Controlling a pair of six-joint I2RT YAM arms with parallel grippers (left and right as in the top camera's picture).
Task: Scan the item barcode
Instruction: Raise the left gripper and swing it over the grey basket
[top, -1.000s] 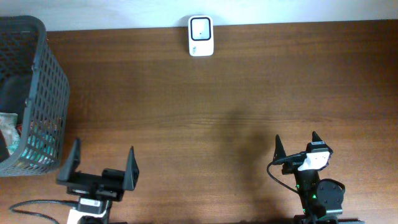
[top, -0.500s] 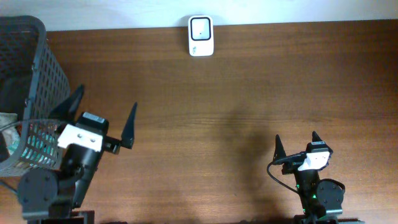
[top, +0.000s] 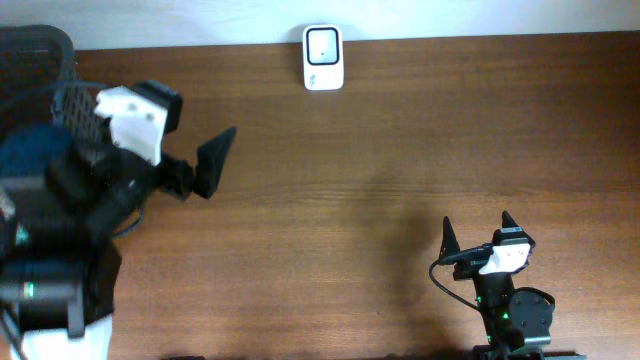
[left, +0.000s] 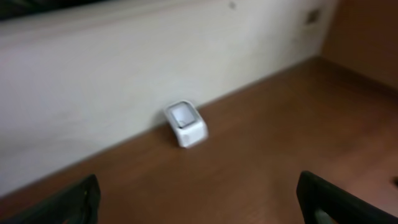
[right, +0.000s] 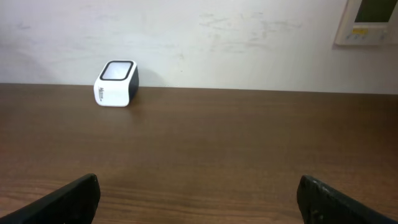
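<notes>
Swung up and over toward 10 o'clock since the earlier overhead frame, the left arm (top: 70, 200) now covers all but the far end of the dark mesh basket (top: 40, 35) at the table's (top: 400, 130) 9 o'clock edge, where a moment ago it sat low at 7 o'clock. The left gripper (left: 199, 208) hangs above the wood with its jaws spread wide and nothing between them; from overhead only one dark finger (top: 215, 160) shows clearly, pointing toward 2 o'clock. The right gripper (top: 477, 228) has not shifted from 5 o'clock, jaws likewise parted and empty, aimed at 12. The white scanner (top: 323, 58) stands at 12 o'clock on the table's far edge, against the pale wall, its window facing up; both wrist cameras catch it, blurred on the left one (left: 185, 123), sharp on the right (right: 116, 83). Whatever lies in the basket is hidden under the arm, so no item to scan can be made out.
</notes>
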